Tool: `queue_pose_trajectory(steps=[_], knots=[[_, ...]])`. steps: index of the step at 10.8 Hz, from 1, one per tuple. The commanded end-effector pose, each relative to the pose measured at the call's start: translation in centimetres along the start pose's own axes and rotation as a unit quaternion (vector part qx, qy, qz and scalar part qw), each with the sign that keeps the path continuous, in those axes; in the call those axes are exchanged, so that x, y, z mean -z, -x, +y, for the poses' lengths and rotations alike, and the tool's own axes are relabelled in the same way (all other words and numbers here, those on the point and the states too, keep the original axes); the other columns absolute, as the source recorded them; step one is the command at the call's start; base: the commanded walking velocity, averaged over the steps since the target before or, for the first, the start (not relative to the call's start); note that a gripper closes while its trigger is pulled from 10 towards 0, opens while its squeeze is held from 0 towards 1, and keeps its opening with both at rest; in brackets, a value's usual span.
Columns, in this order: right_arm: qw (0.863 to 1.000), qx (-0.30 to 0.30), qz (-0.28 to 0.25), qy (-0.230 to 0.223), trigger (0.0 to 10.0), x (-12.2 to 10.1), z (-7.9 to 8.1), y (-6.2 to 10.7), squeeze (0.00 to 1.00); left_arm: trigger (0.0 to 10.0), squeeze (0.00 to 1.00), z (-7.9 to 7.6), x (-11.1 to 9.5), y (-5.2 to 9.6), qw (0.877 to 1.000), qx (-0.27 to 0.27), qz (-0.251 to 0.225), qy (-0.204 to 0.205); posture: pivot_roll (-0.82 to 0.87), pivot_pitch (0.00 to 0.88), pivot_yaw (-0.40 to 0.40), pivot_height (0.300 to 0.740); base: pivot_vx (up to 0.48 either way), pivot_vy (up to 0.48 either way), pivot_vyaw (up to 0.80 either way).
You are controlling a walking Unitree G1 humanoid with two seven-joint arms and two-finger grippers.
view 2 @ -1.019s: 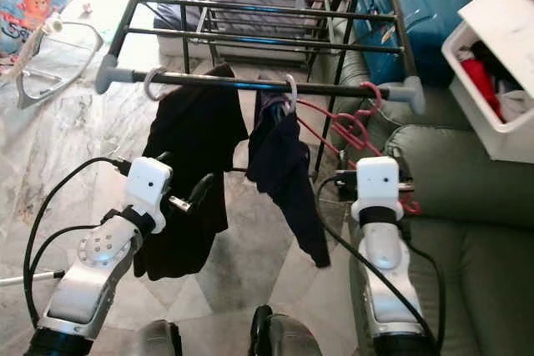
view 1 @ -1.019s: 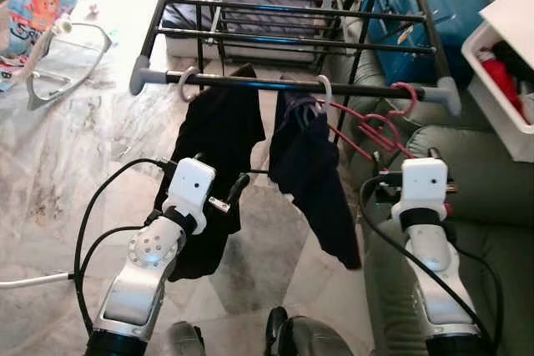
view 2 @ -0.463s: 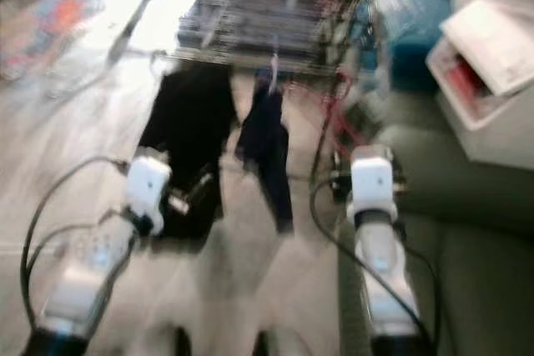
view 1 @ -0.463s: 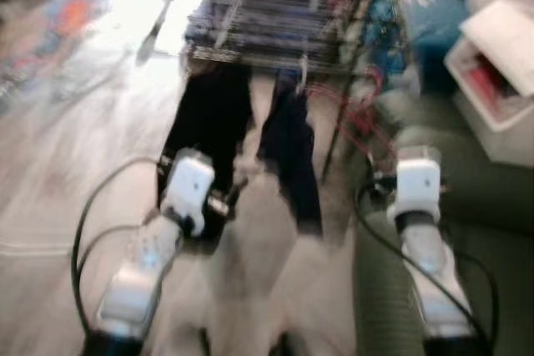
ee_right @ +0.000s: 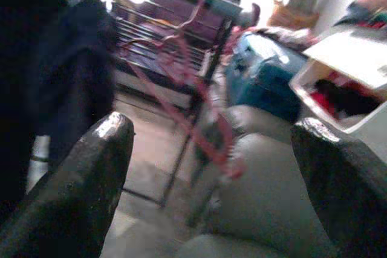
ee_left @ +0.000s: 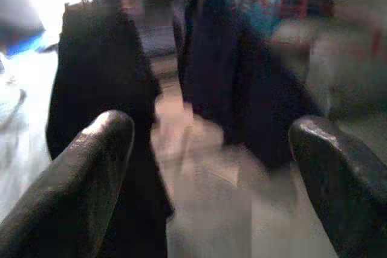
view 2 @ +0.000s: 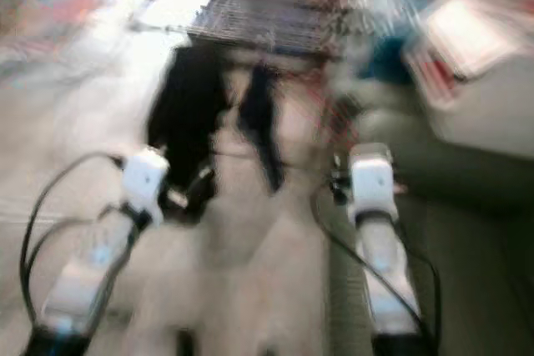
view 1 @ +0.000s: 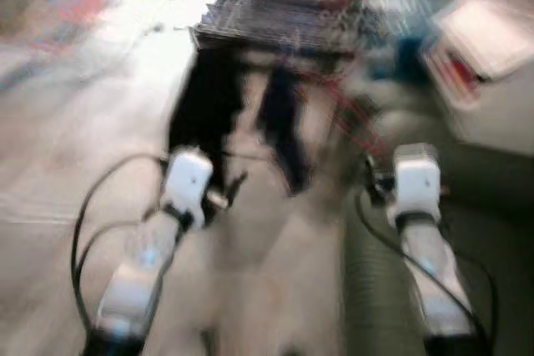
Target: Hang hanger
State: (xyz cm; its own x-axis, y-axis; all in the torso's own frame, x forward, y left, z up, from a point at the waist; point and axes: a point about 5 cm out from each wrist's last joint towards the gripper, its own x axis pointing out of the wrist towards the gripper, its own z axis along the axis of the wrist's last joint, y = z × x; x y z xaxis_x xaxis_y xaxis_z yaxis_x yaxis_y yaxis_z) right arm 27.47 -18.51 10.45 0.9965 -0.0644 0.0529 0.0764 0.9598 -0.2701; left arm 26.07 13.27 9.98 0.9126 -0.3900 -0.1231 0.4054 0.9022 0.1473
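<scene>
Both eye views are blurred by motion. A dark drying rack [view 1: 284, 6] stands ahead, with a black garment [view 1: 204, 114] and a navy garment [view 1: 284, 122] hanging from its front bar. Empty pink hangers [ee_right: 181, 70] hang at the rack's right end, over the sofa arm. My left gripper [ee_left: 211, 167] is open and empty, held low in front of the black garment. My right gripper [ee_right: 211, 167] is open and empty too, pointing at the pink hangers from a short way back. Neither gripper touches anything.
A green sofa [view 1: 492, 198] runs along my right side. A white basket [ee_right: 344, 83] with clothes sits above it, and a blue bag [ee_right: 266, 77] lies behind the rack. Pale marble floor [view 1: 67, 139] spreads to the left.
The whole picture has shifted and blurred, so the camera is moving; the rack now sits higher and smaller in view. Both arms hold the same pose, grippers still open.
</scene>
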Motion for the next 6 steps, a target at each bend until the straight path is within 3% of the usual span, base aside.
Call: queue_pose_trajectory(steps=[1,3,6], knots=[[1.000,0.003,0.010,0.001,10.0,0.3,-0.3,0.1,0.00,10.0,0.00,0.1,-0.9,-0.4,1.000,0.000,-0.013,-0.004,-0.03,0.098,-0.080,0.740,0.000,0.480,0.00],[1.000,-0.018,-0.003,0.004,10.0,0.0,0.4,-0.2,0.00,10.0,0.00,0.1,-1.1,-0.5,1.000,0.000,-0.015,-0.002,-0.03,0.101,-0.077,0.740,0.000,0.480,0.00],[0.999,-0.032,-0.010,0.000,10.0,-0.4,0.9,-0.6,0.00,10.0,0.00,0.0,-1.2,-0.6,1.000,-0.002,-0.015,-0.003,-0.02,0.103,-0.079,0.740,0.000,0.480,0.80]])
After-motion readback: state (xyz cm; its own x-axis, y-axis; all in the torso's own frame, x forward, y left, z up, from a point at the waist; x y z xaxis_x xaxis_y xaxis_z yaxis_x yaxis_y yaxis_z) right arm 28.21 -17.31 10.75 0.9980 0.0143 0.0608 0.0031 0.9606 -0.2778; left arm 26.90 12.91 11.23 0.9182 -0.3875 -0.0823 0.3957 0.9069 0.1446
